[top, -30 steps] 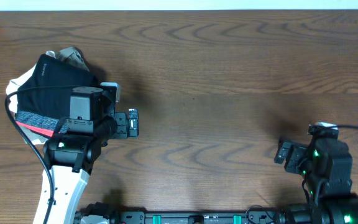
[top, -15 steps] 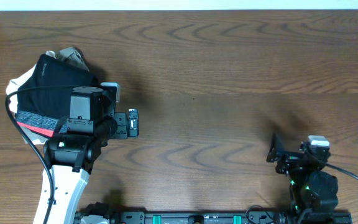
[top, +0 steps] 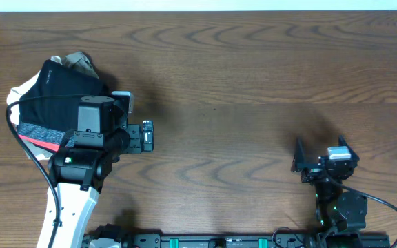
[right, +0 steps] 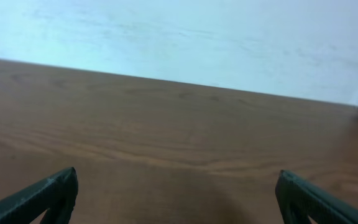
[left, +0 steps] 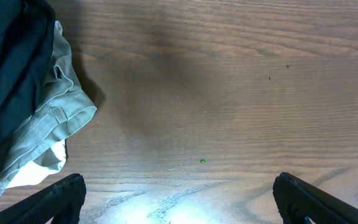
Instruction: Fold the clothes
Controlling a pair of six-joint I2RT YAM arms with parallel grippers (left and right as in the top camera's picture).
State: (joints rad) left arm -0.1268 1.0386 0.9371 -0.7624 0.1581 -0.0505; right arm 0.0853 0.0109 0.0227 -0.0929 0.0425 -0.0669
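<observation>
Black pants with a grey, red-edged waistband were bunched at the bench's left side (over an olive garment and white cloth). The left end effector was held spread just beside them, empty; the right end effector was likewise spread, well apart.

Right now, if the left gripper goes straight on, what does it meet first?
Probably bare table: the open left gripper faces wood, with the clothes off to the side. Depth is unclear.
</observation>
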